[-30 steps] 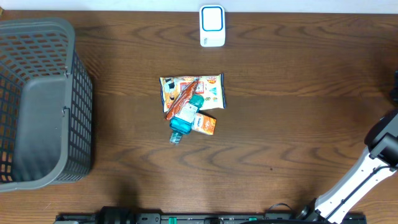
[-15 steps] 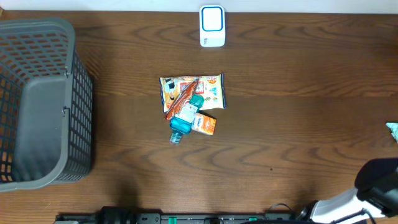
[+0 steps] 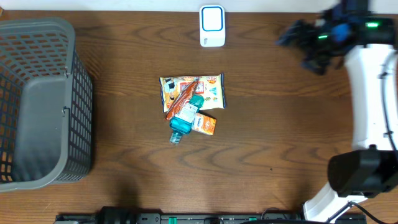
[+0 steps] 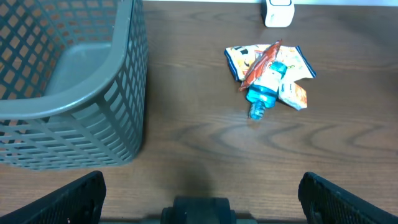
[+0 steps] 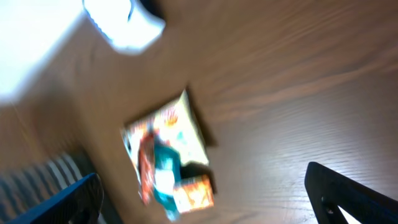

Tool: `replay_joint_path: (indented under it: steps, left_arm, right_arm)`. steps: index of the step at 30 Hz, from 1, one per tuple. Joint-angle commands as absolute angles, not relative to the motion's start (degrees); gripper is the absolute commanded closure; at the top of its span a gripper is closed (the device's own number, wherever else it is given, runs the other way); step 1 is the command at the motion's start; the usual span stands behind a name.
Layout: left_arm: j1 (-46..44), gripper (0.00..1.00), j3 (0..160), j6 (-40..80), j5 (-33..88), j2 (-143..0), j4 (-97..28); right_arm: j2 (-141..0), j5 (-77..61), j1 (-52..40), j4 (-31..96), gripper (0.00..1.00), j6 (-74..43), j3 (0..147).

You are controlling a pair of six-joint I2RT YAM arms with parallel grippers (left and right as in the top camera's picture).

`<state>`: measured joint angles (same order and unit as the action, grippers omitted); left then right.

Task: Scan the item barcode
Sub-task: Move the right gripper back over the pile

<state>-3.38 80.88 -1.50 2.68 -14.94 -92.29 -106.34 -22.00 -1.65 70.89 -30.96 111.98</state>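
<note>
A small heap of goods is seen on the dark wood-grain bench (image 3: 280,137). A flat, glossy printed snack packet (image 3: 210,87) lies lowest, and a translucent blue bottle (image 3: 180,127) is laid over its edge. A slim red sachet (image 3: 186,93) is draped across the packet beside the bottle, and a small orange carton (image 3: 204,124) touches the bottle's side. The heap is placed well ahead of the left fingers (image 4: 62,202), which are spread wide at the lower corners of the left wrist view. It is also framed ahead of the right fingers (image 5: 348,193), likewise wide apart and gripping nothing. Beyond the heap from both pairs of fingers a white, rounded scanner (image 3: 212,26) with a blue-edged face is stood. In the right wrist view it is reduced to a blurred white shape. A grey plastic lattice basket (image 3: 37,106) is found ahead and left of the left fingers. Its whole rim is not shown even overhead.
</note>
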Motion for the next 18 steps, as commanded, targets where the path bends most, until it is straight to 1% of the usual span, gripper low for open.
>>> replay_joint_path:
  steps: [1, 5, 10, 16, 18]
  left_arm:
    - [-3.07, 0.01, 80.75, -1.43, 2.96, -15.18, -96.62]
    - [-3.07, 0.01, 80.75, -1.43, 2.96, -15.18, -96.62]
    - [-3.07, 0.01, 80.75, -1.43, 2.96, -15.18, -96.62]
    - [-3.07, 0.01, 80.75, -1.43, 2.96, -15.18, -96.62]
    - [-3.07, 0.01, 80.75, -1.43, 2.96, -15.18, -96.62]
  right_arm:
    - [-106.19, -18.24, -9.52, 69.97, 0.01, -25.36, 108.97]
    - [-106.19, -11.99, -18.26, 67.37, 0.01, -25.21, 104.44]
    - [-106.19, -11.68, -26.7, 62.37, 0.01, -27.9, 96.33]
    - [-106.19, -11.42, -34.74, 50.72, 0.01, -29.34, 86.0]
    - [-106.19, -10.5, -36.86, 46.3, 0.05, -29.32, 83.0]
